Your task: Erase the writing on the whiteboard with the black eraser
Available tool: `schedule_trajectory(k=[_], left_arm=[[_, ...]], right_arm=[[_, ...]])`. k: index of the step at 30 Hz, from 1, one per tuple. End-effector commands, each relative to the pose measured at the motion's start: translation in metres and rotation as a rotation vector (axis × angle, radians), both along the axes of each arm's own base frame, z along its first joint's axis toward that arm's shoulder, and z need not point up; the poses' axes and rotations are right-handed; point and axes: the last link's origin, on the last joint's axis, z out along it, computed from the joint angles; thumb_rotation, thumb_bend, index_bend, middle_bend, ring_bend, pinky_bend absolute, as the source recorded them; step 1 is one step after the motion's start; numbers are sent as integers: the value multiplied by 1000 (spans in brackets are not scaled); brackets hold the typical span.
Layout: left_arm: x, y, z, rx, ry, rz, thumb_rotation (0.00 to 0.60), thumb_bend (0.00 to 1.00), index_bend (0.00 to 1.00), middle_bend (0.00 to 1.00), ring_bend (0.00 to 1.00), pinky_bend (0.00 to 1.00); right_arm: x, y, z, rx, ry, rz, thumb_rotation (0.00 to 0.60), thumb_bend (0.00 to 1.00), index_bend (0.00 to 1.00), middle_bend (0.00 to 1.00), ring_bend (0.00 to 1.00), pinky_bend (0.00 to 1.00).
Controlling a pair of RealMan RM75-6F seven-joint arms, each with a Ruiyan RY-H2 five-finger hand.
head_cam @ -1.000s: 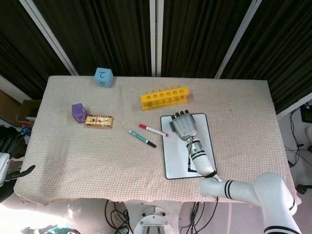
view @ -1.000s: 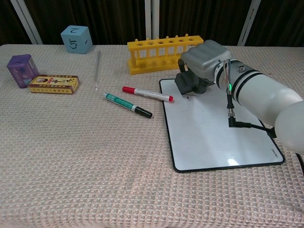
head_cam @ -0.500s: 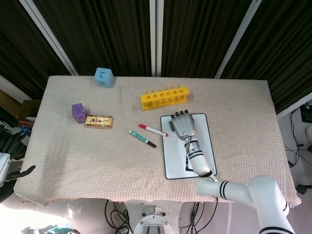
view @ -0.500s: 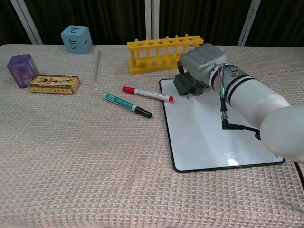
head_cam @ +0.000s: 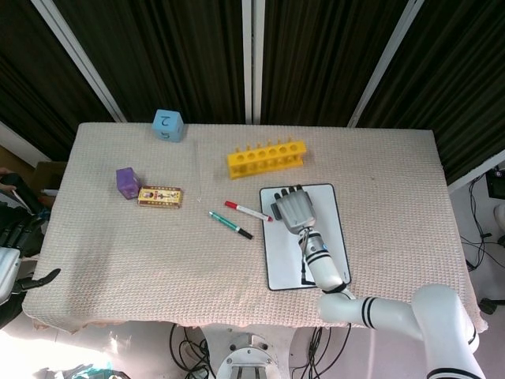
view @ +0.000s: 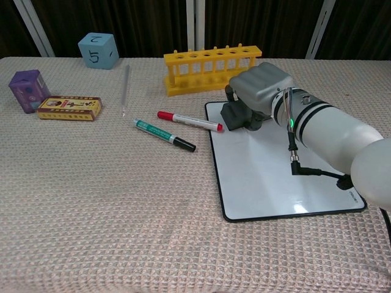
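Right of frame centre, the right hand point(view: 259, 85) grips the black block eraser point(view: 235, 116), pressed onto the far left corner of the white rectangular whiteboard point(view: 269, 177). No writing shows on the exposed surface, so the erasing looks nearly finished; under the eraser I cannot tell. The left hand point(head_cam: 28, 278) sits at the lower left edge, its state unclear.

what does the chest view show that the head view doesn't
Only the chest view shows a clear tube on the cloth. Only the head view shows the left hand at the table's near-left edge. Both share the whiteboard, yellow rack and two markers.
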Motion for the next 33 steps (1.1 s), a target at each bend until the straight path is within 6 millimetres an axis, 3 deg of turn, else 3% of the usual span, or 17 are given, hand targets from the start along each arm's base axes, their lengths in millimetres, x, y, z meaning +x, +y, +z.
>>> schedule_trajectory(k=[1,13,21,33], left_arm=[[2,1,-3,-6,1,-5,466,135,112,93,98,171],[4,2,-9,-26,7,-5,467,136,112,93,98,171],[3,2,-6,-18,-1,-6,469,135,112,93,98,171],[0,3,-2,-18,-3,-1,469,135,112,93,98,171]], right_arm=[[-4,6,4,34,9,-20,600,476,984,760,628,691],[-1,21,10,139,-19,-41,600,477,987,761,628,692],[9,7,16,-2,-74,30,600,477,990,764,636,693],[7,-18,6,-124,-51,12,600,477,994,765,639,694]])
